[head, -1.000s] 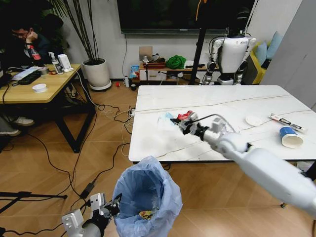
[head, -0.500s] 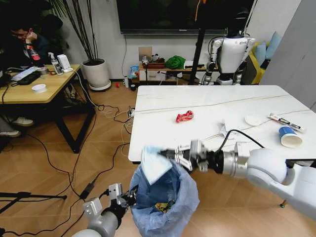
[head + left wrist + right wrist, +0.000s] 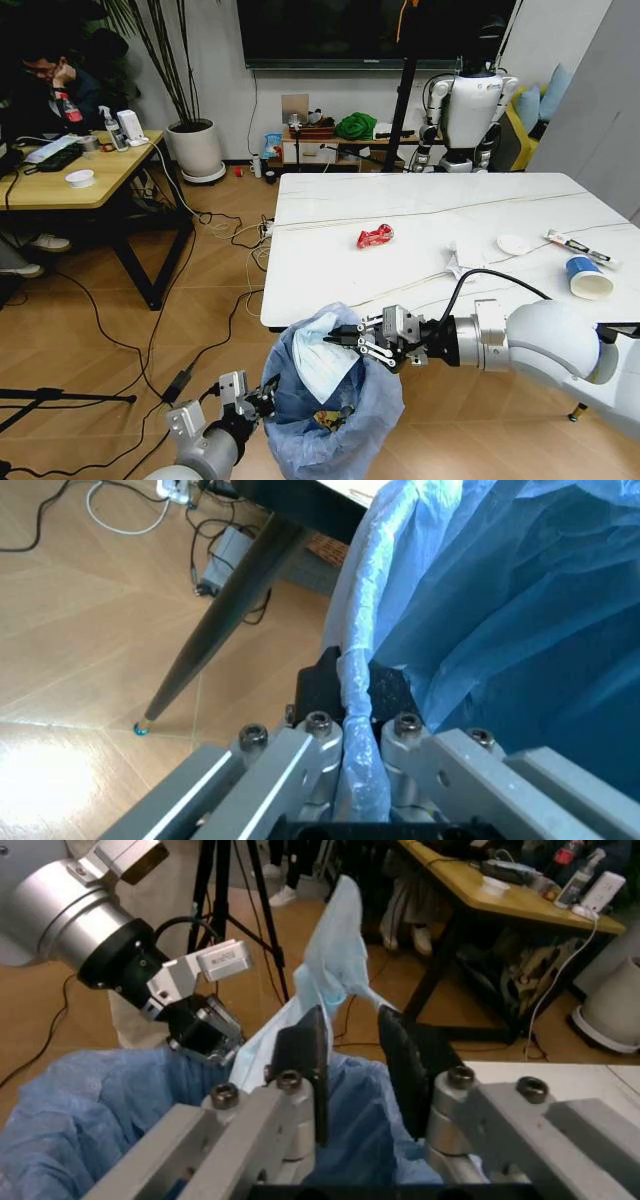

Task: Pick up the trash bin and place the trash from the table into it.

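Observation:
The trash bin [image 3: 335, 420], lined with a crinkled light-blue bag, hangs off the floor in front of the table [image 3: 320, 290]. My left gripper [image 3: 262, 395] is shut on its rim; the left wrist view shows the bag rim [image 3: 362, 705] pinched in that gripper [image 3: 355, 682]. My right gripper [image 3: 340, 338] hovers over the bin mouth, open. A pale blue-white sheet [image 3: 320, 362] sags into the bin and leans by one finger [image 3: 310, 1057]. A red wrapper [image 3: 374, 236], white tissue [image 3: 462, 262], white disc [image 3: 514, 244], printed tube [image 3: 575, 246] and blue cup [image 3: 586, 277] lie on the table.
A yellow desk [image 3: 60, 180] stands at the left and a white plant pot [image 3: 195, 148] behind it. Cables [image 3: 215, 225] trail across the wooden floor. A white humanoid robot [image 3: 470, 105] stands behind the table. A black table leg [image 3: 215, 622] slants close to the bin.
My right gripper carried the pale sheet from the table to the bin mouth, lowered it and opened. The left gripper shifted the bin to the right.

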`<state>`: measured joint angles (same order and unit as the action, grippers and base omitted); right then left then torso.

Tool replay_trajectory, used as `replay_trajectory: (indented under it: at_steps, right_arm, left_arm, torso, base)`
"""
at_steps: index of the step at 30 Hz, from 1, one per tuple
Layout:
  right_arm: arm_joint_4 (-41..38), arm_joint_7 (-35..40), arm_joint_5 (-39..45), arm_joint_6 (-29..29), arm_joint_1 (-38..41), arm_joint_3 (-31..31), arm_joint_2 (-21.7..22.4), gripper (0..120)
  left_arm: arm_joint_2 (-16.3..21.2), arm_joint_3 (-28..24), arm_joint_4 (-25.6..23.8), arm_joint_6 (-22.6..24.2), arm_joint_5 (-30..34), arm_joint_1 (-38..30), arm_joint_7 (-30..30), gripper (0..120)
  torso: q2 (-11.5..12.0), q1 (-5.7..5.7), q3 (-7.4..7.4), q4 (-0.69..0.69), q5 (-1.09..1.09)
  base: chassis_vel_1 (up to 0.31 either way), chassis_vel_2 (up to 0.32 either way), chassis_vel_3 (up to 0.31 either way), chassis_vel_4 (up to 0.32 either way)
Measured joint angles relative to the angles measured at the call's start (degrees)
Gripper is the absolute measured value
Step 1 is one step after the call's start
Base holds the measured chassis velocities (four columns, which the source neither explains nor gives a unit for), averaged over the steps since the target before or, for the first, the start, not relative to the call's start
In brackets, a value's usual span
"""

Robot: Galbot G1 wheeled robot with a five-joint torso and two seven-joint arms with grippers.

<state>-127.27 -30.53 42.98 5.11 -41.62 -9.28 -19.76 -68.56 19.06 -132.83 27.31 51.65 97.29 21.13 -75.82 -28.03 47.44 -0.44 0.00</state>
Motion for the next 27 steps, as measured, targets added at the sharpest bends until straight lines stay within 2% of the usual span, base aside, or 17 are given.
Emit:
replay_trajectory:
  at_steps: [1, 4, 6, 7, 9, 13, 14, 18, 19, 22, 23, 26, 27]
  right_arm:
    - [0.0, 0.0, 0.0, 0.0, 0.0, 0.0, 0.0, 20]
    - [0.96, 0.08, -0.09, -0.62, -0.05, -0.1, -0.59, 38]
    - [1.02, 0.08, -0.11, -0.65, -0.08, -0.14, -0.63, 38]
    - [1.13, 0.08, -0.17, -0.77, -0.23, -0.25, -0.75, 47]
    - [1.16, 0.05, -0.2, -0.86, -0.31, -0.28, -0.81, 50]
    - [1.58, 0.11, -0.23, -1.16, -0.38, -0.31, -1.25, 70]
    - [1.58, 0.11, -0.23, -1.16, -0.38, -0.31, -1.25, 70]
    - [5.4, 3.74, 3.14, -0.27, 1.05, 1.33, -4.85, 89]
    - [5.4, 3.74, 3.14, -0.27, 1.05, 1.33, -4.85, 89]
    - [11.52, 8.86, 6.49, 1.46, 2.84, 2.63, -8.3, 98]
    - [11.52, 8.86, 6.49, 1.46, 2.84, 2.63, -8.3, 98]
    - [19.91, 10.77, 7.17, 1.33, 4.29, 3.93, -10.79, 100]
    - [19.91, 10.77, 7.17, 1.33, 4.29, 3.93, -10.79, 100]
  left_arm:
    - [0.0, 0.0, 0.0, 0.0, 0.0, 0.0, 0.0, 0]
    - [-0.01, 0.29, 0.0, 0.08, 0.05, -0.16, 0.0, 0]
    - [-0.02, 0.31, 0.0, 0.09, 0.05, -0.16, 0.0, 0]
    - [-0.11, 0.39, 0.0, 0.11, 0.06, -0.13, 0.0, 0]
    - [-0.18, 0.45, 0.0, 0.11, 0.06, -0.08, 0.01, 0]
    - [-0.26, 0.8, -0.01, 0.13, -0.01, 0.17, 0.01, 0]
    - [-0.26, 0.8, -0.01, 0.13, -0.01, 0.17, 0.01, 0]
    - [-0.19, 1.86, -0.51, 0.13, -0.14, 1.52, -0.03, 0]
    - [-0.19, 1.86, -0.51, 0.13, -0.14, 1.52, -0.03, 0]
    - [0.17, 3.18, -1.14, 0.14, -0.29, 3.34, -0.18, 0]
    - [0.17, 3.18, -1.14, 0.14, -0.29, 3.34, -0.18, 0]
    - [0.57, 4.51, -1.72, 0.11, -0.29, 4.77, -0.31, 0]
    - [0.57, 4.51, -1.72, 0.11, -0.29, 4.77, -0.31, 0]
  torso:
    - [0.0, 0.0, 0.0, 0.0, 0.0]
    - [0.0, 0.0, 0.0, 0.0, -0.01]
    - [0.0, 0.0, 0.0, 0.0, 0.0]
    - [0.0, 0.0, 0.0, 0.0, 0.0]
    - [0.0, 0.0, 0.0, 0.0, 0.0]
    - [0.0, 0.0, 0.0, 0.0, -0.01]
    - [0.0, 0.0, 0.0, 0.0, -0.01]
    - [0.0, 0.0, 0.0, -0.01, 0.0]
    - [0.0, 0.0, 0.0, -0.01, 0.0]
    - [0.0, 0.0, 0.0, 0.02, 0.01]
    - [0.0, 0.0, 0.0, 0.02, 0.01]
    - [0.0, 0.0, 0.0, -0.02, 0.01]
    - [0.0, 0.0, 0.0, -0.02, 0.01]
  base:
    - [0.0, 0.0, 0.0, 0.0]
    - [0.0, 0.0, 0.0, 0.0]
    - [0.0, 0.0, 0.0, 0.0]
    - [0.0, 0.0, 0.0, 0.0]
    - [0.0, 0.0, 0.0, 0.0]
    - [0.0, 0.0, 0.0, 0.0]
    - [0.0, 0.0, 0.0, 0.0]
    - [0.0, 0.0, 0.0, 0.0]
    - [0.0, 0.0, 0.0, 0.0]
    - [0.0, 0.0, 0.0, 0.0]
    - [0.0, 0.0, 0.0, 0.0]
    - [0.0, 0.0, 0.0, 0.0]
    - [0.0, 0.0, 0.0, 0.0]
